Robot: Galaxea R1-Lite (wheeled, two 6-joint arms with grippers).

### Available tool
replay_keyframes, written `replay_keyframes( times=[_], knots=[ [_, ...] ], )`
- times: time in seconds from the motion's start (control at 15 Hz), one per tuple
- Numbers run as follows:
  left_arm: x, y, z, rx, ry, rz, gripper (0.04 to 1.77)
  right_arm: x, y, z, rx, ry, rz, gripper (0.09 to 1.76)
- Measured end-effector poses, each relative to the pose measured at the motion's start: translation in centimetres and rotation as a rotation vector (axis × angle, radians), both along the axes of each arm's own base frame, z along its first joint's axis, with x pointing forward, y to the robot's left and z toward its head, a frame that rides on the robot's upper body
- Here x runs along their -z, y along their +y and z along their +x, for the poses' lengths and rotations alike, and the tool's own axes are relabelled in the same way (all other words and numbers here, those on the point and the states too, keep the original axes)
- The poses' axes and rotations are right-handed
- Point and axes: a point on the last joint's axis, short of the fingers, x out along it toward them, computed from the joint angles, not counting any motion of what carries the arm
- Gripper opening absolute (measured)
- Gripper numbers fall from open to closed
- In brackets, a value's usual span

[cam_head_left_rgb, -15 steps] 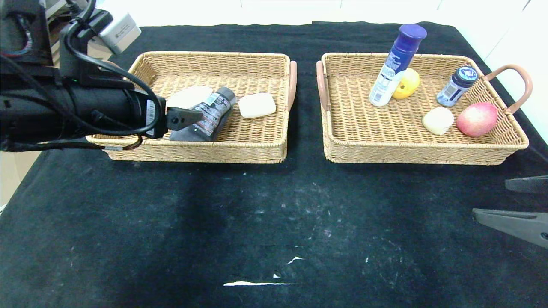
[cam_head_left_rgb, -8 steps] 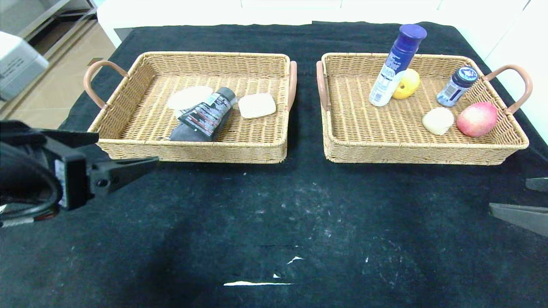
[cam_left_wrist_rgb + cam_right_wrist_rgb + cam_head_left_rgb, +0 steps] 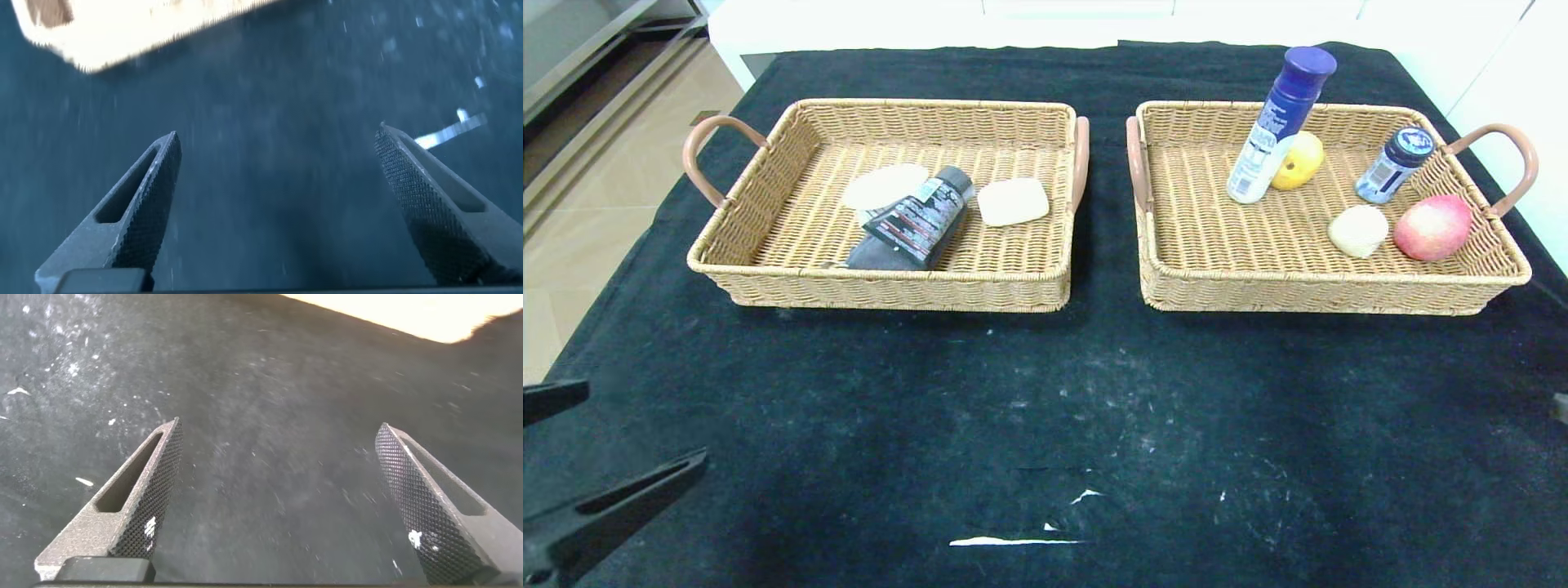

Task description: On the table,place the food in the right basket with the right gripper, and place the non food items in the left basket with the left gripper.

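The black squeeze tube (image 3: pixel 913 222), flat white roll (image 3: pixel 882 185) and cream soap bar (image 3: pixel 1013 201) are seen in the left tan wicker basket (image 3: pixel 768 278). The blue-capped white bottle (image 3: pixel 1278 122), yellow pear-shaped fruit (image 3: pixel 1300 159) and pale bun (image 3: pixel 1357 230) are sat in the right wicker basket (image 3: pixel 1258 296). The left gripper (image 3: pixel 274 204) and right gripper (image 3: pixel 278 498) are held over the black-clothed surface (image 3: pixel 1045 425), jaws spread wide, nothing gripped.

Tan woven baskets (image 3: pixel 768 175) on black scuffed table (image 3: pixel 1045 408), blue-capped white bottle (image 3: pixel 1270 135)
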Motion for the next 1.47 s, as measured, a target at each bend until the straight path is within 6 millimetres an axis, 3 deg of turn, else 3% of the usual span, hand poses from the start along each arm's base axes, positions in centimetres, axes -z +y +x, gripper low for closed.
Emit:
replay_keyframes(
  times=[0.47, 0.6, 0.93, 1.2, 1.47],
  knots=[
    [2.9, 3.3, -10.1, -0.069, -0.087, -0.051, 1.71, 2.1, -0.3, -8.3, 0.123, -0.185, -0.029, 1.71],
    [3.0, 3.5, -11.8, -0.132, -0.139, -0.077, 1.72, 3.1, -0.3, -10.7, 0.135, -0.208, -0.031, 1.71],
    [1.8, 2.9, -13.8, -0.245, -0.242, -0.092, 1.72, 4.3, 0.0, -14.5, 0.162, -0.31, -0.031, 1.71],
    [1.8, 2.2, -14.3, -0.308, -0.261, -0.079, 1.72, 5.0, 0.0, -15.4, 0.17, -0.339, -0.028, 1.71],
    [3.1, 1.8, -15.3, -0.322, -0.24, -0.077, 1.72, 6.0, -0.2, -16.1, 0.125, -0.36, -0.004, 1.71]
  ],
)
